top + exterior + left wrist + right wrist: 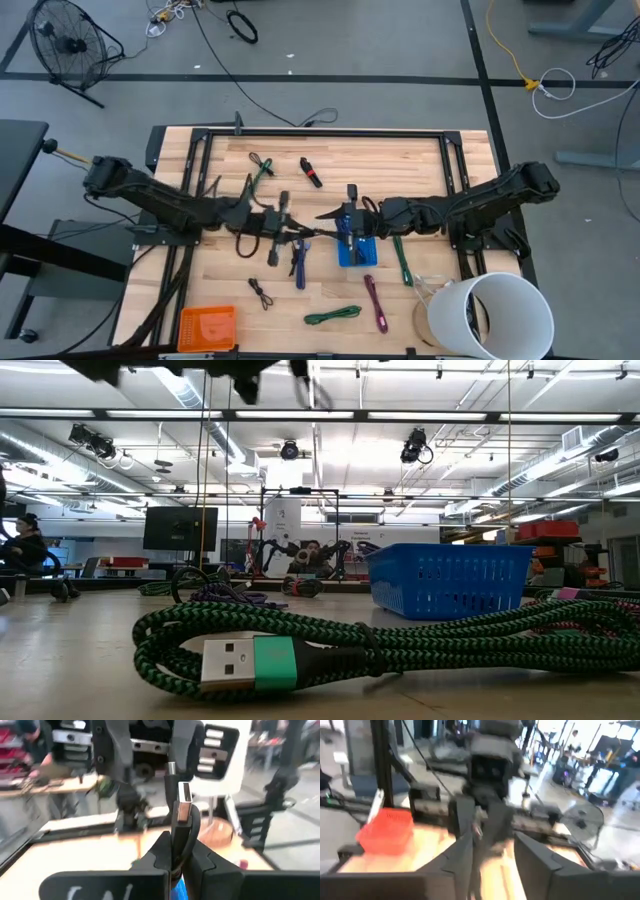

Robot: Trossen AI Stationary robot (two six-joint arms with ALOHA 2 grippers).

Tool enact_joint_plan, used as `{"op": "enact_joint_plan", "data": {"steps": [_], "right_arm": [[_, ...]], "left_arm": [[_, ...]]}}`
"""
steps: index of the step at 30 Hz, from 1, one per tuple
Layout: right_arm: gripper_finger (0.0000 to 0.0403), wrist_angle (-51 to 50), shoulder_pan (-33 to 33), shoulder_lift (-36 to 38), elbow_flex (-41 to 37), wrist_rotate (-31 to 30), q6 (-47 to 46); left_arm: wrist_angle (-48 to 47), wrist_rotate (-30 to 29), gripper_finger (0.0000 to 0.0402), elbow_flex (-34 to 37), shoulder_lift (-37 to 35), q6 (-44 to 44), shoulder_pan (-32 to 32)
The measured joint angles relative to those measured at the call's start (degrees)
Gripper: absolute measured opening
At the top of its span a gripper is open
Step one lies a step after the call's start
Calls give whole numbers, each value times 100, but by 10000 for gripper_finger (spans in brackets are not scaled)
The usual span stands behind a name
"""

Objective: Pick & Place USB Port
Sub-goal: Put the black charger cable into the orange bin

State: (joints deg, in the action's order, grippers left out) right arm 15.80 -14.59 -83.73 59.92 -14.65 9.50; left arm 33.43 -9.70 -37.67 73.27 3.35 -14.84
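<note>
My left gripper (177, 857) is shut on a black USB cable, whose silver plug (183, 802) sticks out past the fingertips. In the high view this gripper (300, 233) hovers mid-table, just left of the blue basket (356, 250), and the rest of the black cable (246, 243) trails back under the arm. My right gripper (492, 855) is open and faces the left one. Its fingers stand on either side of the offered plug end (477, 832); I cannot tell whether they touch it. In the high view the right gripper (333, 214) is above the basket's far-left corner. My left gripper pinches the black cable just behind the plug (180, 832) between its two fingers. The cable runs along the fingers, and the plug points away from the wrist toward the right gripper. The plug end is held clear of the table, and the remaining cable hangs slack below.
Several other cables lie on the wooden table: a green one (333, 316), a purple one (376, 303), a blue one (300, 268) and a braided green one close in the low view (380, 645). An orange tray (206, 327) sits at the near left and a white bucket (495, 318) at the near right.
</note>
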Motion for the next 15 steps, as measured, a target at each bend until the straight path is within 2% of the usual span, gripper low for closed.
{"op": "enact_joint_plan", "data": {"steps": [4, 8, 10, 15], "right_arm": [[174, -353, 0, 132, -3, -493, -120], [181, -403, 2, 155, -4, -1009, -157], [181, -403, 4, 160, -4, -1212, -157], [173, -439, 2, 162, -4, -1481, -151]], "left_arm": [[-1579, -1017, 21, 2, -870, -483, -765], [-2989, -1820, 21, 2, -1697, -1454, -1762], [-3630, -1996, 21, 0, -2010, -2190, -2259], [-5140, -1928, 21, -2, -2459, -4098, -3363]]}}
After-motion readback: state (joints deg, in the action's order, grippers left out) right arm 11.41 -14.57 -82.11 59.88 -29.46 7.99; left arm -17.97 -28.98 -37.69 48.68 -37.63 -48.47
